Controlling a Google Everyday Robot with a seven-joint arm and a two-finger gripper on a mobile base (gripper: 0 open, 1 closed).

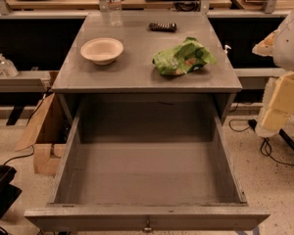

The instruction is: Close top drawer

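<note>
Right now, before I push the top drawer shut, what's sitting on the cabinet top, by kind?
Bowl: 1
Water bottle: 1
Green snack bag: 1
Dark wrapped bar: 1
Total: 4
Top drawer is open, with nothing visible inside; gripper hangs at the right edge, beside the cabinet.

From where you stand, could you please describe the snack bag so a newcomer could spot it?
Find the gray cabinet whose top drawer stands pulled open and empty; the gripper hangs off to its right. On the cabinet's top, right side, lies the snack bag, crumpled and green, unlike the pale bowl left of it and the dark bar behind.
</note>
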